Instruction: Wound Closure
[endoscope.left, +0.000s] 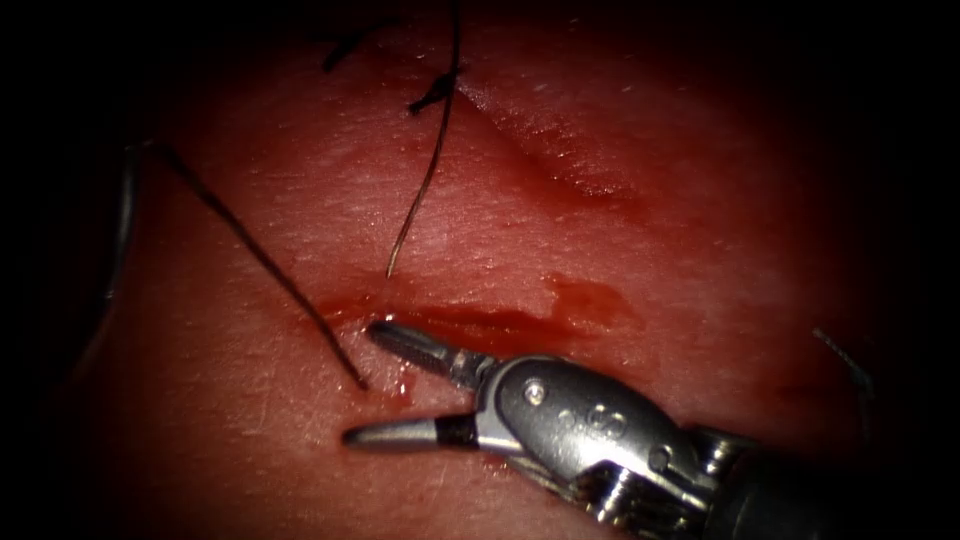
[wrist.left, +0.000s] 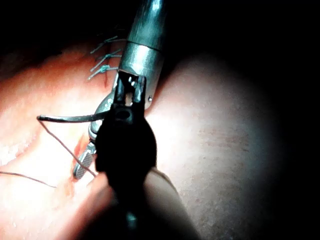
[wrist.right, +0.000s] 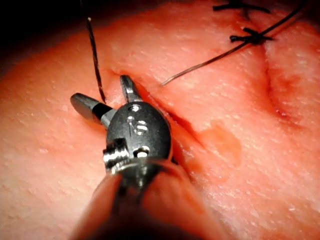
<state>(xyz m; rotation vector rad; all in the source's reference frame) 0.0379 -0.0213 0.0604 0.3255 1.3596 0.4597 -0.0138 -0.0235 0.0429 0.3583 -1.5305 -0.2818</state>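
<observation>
One wide slab of pink, wet tissue (endoscope.left: 300, 200) fills our endoscope view. From the lower right, the right arm's steel needle driver (endoscope.left: 360, 382) spreads its jaws, holding nothing, beside the red cut (endoscope.left: 490, 322) at centre. Dark thread (endoscope.left: 255, 250) enters the tissue between them. A faint grey curve (endoscope.left: 122, 225) at far left may be the needle; we cannot tell.

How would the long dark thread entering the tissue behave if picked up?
Probably floppy: the thin thread curves over the tissue. Likely slippery, as red fluid wets it near the open, empty right hand. Its buried end may resist pulling.
</observation>
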